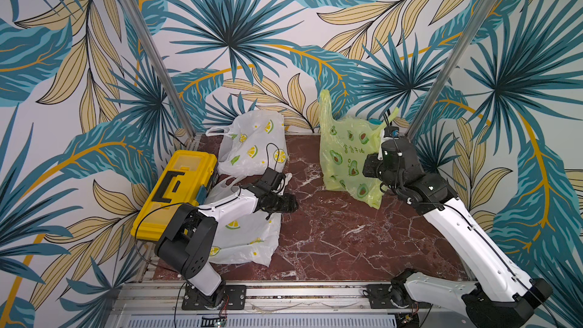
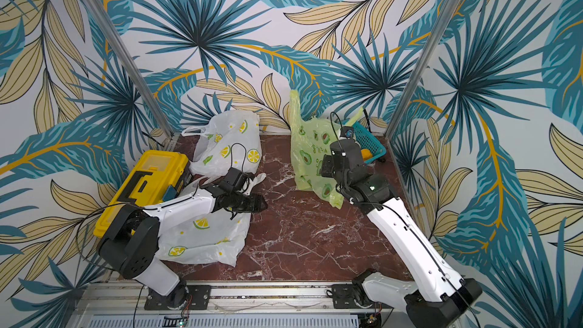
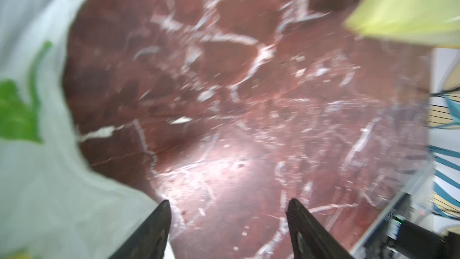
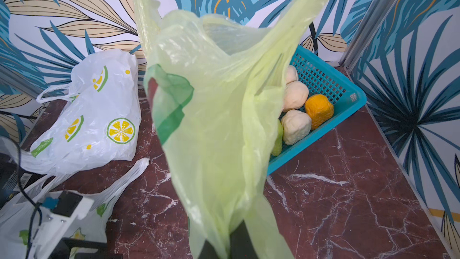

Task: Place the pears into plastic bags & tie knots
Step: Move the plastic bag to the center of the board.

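Note:
My right gripper (image 4: 224, 245) is shut on the light green avocado-print plastic bag (image 4: 214, 110), which it holds up off the marble so the bag (image 1: 347, 156) hangs with one handle standing high. Two white lemon-print bags lie on the left: one at the back (image 1: 252, 143), one under my left arm (image 1: 246, 238). My left gripper (image 3: 229, 203) hovers open and empty over bare marble beside the nearer white bag (image 3: 37, 170). Cream pears (image 4: 295, 95), an orange pear (image 4: 318, 110) and a green pear (image 4: 277, 140) sit in the teal basket (image 4: 323, 78). Knots are out of view.
A yellow toolbox (image 1: 176, 190) lies along the left edge beside the white bags. The teal basket (image 2: 372, 143) stands in the back right corner behind my right arm. Metal posts and patterned walls close in the sides and back. Red marble (image 1: 331, 231) shows between the arms.

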Action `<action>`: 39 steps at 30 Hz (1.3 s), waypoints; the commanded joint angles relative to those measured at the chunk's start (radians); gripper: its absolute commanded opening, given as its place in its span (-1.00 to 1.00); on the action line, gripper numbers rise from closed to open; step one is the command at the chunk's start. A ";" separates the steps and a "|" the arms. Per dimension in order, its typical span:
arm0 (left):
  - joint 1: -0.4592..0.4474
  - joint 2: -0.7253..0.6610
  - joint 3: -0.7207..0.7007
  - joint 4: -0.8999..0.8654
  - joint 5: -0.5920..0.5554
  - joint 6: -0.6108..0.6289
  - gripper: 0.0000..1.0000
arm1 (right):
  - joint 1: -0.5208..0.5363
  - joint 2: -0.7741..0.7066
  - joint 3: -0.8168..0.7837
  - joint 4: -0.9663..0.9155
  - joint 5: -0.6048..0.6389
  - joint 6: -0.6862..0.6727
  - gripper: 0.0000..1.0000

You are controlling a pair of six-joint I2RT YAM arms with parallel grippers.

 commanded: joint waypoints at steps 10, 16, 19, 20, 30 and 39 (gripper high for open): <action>0.098 -0.152 0.302 -0.076 0.004 0.055 0.66 | -0.006 -0.104 -0.339 0.496 -0.419 -0.032 -0.89; 0.102 -0.130 0.395 -0.103 0.012 0.042 0.68 | -0.003 -0.147 -0.456 0.560 -0.453 -0.071 -0.89; 0.102 -0.130 0.439 -0.124 -0.021 0.028 0.74 | -0.002 -0.194 -0.546 0.649 -0.459 -0.098 -0.89; 0.103 -0.130 0.453 -0.127 -0.024 0.020 0.76 | -0.002 -0.208 -0.570 0.677 -0.461 -0.104 -0.89; 0.092 -0.138 0.510 -0.198 -0.222 -0.002 0.85 | 0.023 -0.234 -0.652 0.783 -0.489 -0.100 -0.91; 0.133 -0.092 0.628 -0.260 -0.370 0.043 0.85 | 0.039 -0.243 -0.674 0.835 -0.515 -0.077 -0.91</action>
